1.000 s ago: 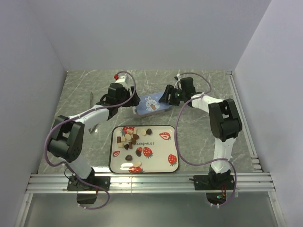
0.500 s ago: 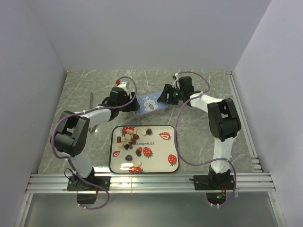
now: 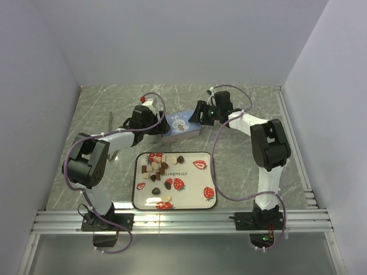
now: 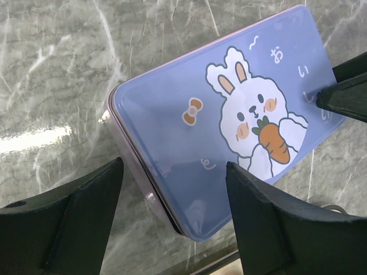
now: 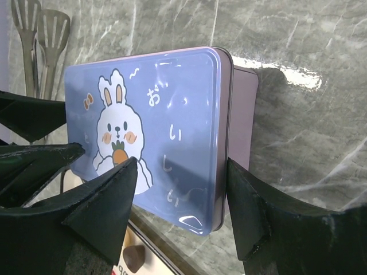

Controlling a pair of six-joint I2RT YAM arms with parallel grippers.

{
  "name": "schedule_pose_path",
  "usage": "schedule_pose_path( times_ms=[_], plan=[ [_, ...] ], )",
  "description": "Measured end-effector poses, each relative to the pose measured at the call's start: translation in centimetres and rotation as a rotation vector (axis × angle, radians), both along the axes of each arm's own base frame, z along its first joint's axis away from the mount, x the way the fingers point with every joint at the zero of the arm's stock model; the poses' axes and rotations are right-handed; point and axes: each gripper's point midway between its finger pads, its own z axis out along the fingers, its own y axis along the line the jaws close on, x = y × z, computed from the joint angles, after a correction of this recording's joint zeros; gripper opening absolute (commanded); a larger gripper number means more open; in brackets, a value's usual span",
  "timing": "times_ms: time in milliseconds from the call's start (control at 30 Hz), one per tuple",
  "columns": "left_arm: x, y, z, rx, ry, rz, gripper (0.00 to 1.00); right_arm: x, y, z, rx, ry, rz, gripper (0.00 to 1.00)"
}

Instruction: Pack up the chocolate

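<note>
The chocolate [image 3: 157, 169], small dark brown, light brown and cream pieces, lies scattered on the left half of a strawberry-print tray [image 3: 195, 197]. One dark piece shows in the right wrist view [image 5: 133, 259]. Behind the tray lies a closed blue tin with a rabbit lid [image 3: 181, 124]. My left gripper [image 3: 159, 126] is open and straddles the tin's left end [image 4: 172, 143]. My right gripper [image 3: 199, 116] is open and straddles its right end [image 5: 172, 114]. Neither holds anything.
Metal tongs [image 3: 110, 123] lie on the marble table at the far left, also in the right wrist view [image 5: 40, 34]. The tray's near edge is close to the arm bases. White walls close in the back and sides.
Both grippers have closed in on the tin's two ends and the left arm has folded inward. The tin has shifted slightly. The chocolate and tray have not moved.
</note>
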Motion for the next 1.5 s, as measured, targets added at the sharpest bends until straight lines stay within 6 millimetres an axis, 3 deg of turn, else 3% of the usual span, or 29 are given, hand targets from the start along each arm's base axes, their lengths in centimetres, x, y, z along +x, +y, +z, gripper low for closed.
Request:
schedule_pose_path(
  times_ms=[333,1267,1500],
  plan=[
    [-0.1,0.0,-0.1,-0.007,0.005,0.001,0.78,-0.2,0.5,-1.1,-0.019,0.024,0.009,0.69],
    [-1.2,0.5,-1.5,-0.02,0.034,0.005,0.79,-1.0,1.4,-1.6,-0.079,0.004,0.035,0.72],
    [-1.3,0.6,-0.9,-0.027,0.021,0.006,0.79,-1.1,1.4,-1.4,-0.118,-0.017,0.027,0.75]
  ],
)
